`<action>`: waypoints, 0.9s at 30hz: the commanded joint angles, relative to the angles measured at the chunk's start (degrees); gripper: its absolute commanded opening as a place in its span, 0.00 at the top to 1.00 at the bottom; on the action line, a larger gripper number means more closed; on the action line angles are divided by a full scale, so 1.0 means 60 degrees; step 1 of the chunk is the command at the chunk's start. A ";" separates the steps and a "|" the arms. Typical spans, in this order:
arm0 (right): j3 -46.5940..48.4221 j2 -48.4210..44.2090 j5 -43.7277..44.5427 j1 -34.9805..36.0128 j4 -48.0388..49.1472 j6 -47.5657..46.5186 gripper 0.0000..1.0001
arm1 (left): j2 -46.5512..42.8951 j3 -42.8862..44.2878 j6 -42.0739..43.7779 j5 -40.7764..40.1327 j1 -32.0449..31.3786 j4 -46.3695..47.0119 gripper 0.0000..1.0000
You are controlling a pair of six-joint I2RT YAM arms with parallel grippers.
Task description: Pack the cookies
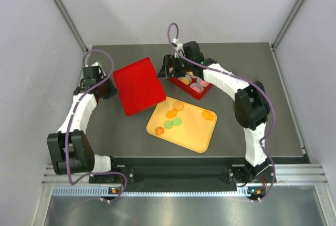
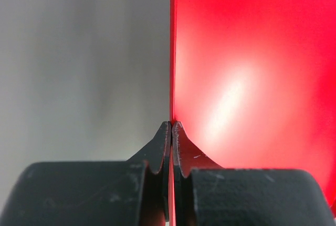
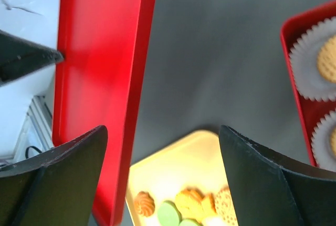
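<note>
Several cookies (image 1: 171,114), orange and green, lie on a yellow tray (image 1: 197,136). More sit in white paper cups in a red box (image 1: 198,95) behind it. My left gripper (image 1: 110,89) is shut on the left edge of a flat red lid (image 1: 137,85). The left wrist view shows the jaws (image 2: 171,124) pinching the lid's thin edge (image 2: 252,68). My right gripper (image 1: 174,70) is open and empty over the box's left end. Its wrist view shows the gripper (image 3: 163,131) above bare table, with the lid (image 3: 100,73), the tray (image 3: 173,168), cookies (image 3: 190,204) and the box (image 3: 295,42).
The dark table (image 1: 262,79) is bounded by grey walls at the back and both sides. The lid stands tilted between the two arms, left of the red box. A purple cable (image 1: 172,29) loops above the right wrist.
</note>
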 commanded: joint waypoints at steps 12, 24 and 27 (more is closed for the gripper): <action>0.1202 0.0636 -0.1377 0.0203 0.0707 0.1250 0.27 | -0.1107 -0.0718 -0.0424 0.1336 -0.0982 0.1486 1.00; 0.0206 -0.0359 -0.1626 -0.0192 0.0692 0.1777 0.85 | -0.0888 -0.0514 -0.0527 0.0956 -0.2226 0.2908 1.00; 0.0103 -0.0695 -0.1787 -0.0441 0.0648 0.2041 0.90 | -0.0727 -0.0033 -0.0104 0.0883 -0.2358 0.2880 0.91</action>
